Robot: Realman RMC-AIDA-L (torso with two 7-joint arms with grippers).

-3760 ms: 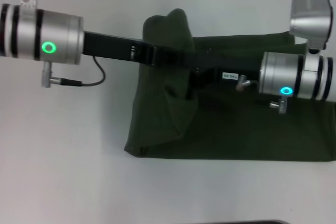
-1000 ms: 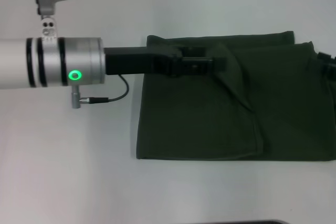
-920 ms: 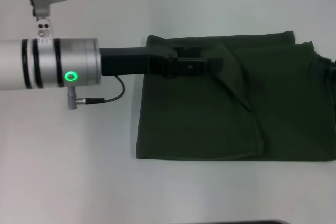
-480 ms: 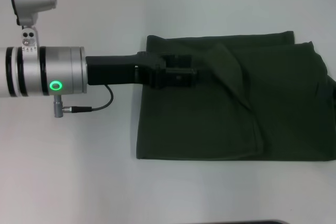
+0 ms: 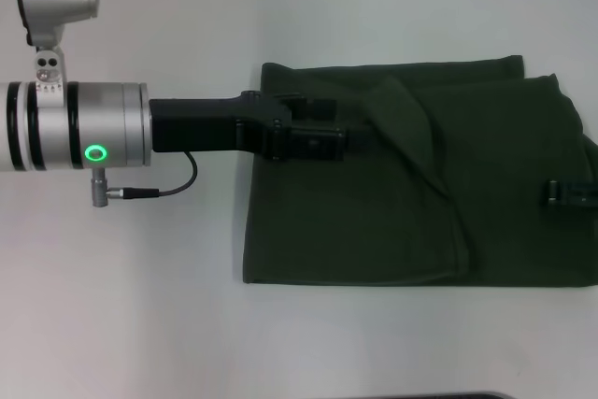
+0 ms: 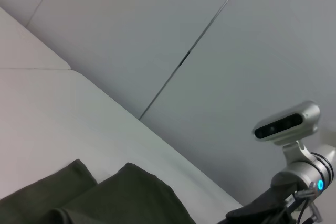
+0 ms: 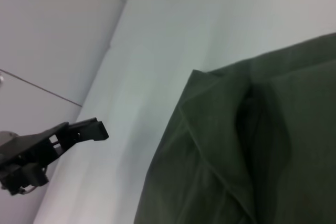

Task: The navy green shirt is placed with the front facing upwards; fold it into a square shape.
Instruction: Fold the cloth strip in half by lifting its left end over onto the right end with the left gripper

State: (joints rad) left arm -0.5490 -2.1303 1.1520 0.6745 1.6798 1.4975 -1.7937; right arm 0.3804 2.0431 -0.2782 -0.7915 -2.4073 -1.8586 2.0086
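White table (image 5: 140, 306) carries the navy green shirt (image 5: 392, 203) folded into a rectangle, left end effector (image 5: 322, 133) hovering released above its far-left part, right end effector (image 5: 570, 192) unreadable at its right edge; next, probably, a final crosswise fold.

Left arm (image 5: 84, 137): silver cylinder, black bands, green ring light, black cable (image 5: 177, 184).

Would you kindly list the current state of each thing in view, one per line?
navy green shirt: folded into a rough rectangle, flat on the table, print hidden, a diagonal crease across the top layer.
left pincer: above the shirt's far left part, holding no cloth.
right pincer: only its tip shows at the shirt's right edge.
table: white, bearing the shirt.
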